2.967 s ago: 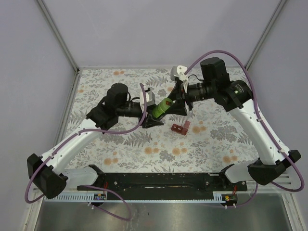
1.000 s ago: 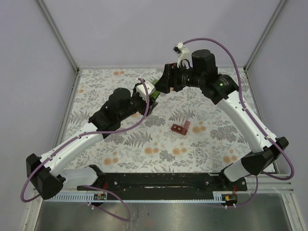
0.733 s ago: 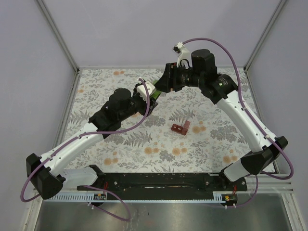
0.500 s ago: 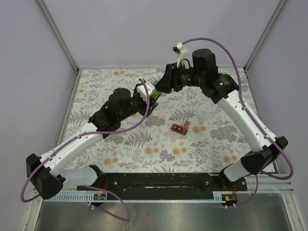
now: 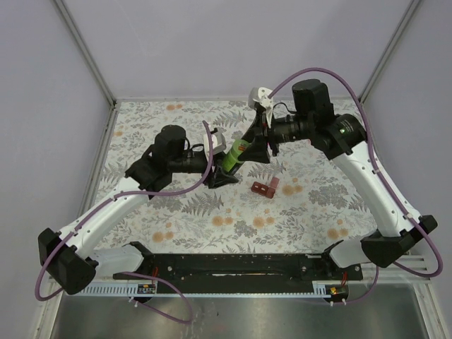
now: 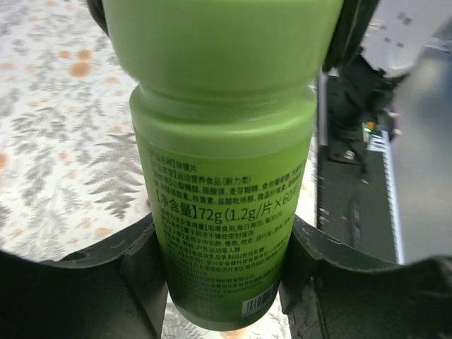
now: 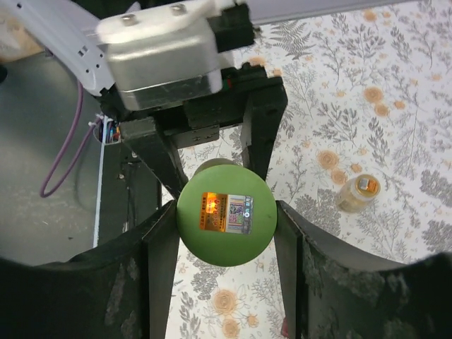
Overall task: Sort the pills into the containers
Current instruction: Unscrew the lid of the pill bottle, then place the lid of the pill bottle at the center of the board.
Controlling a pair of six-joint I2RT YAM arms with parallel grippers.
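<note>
Fern-printed cloth (image 5: 176, 212) covers the table. Above its middle the green bottle (image 5: 236, 154) hangs tilted, the left gripper (image 5: 224, 171) clamped on its printed body and the right gripper (image 5: 248, 145) closed around its cap. Only the right wrist view shows the small pale-orange bottle (image 7: 357, 192). Only the top view shows the dark-red pill box (image 5: 265, 188), lying nearer and to the right.

Green bottle (image 6: 226, 212) in my left pincer (image 6: 226, 279): I read "72g(1.2g/片×60" on its label, Chinese characters ahead of it. Other Chinese lines too fine. Barcode (image 6: 256, 305) near base, digits illegible. Cap sticker (image 7: 227, 212) unreadable.
</note>
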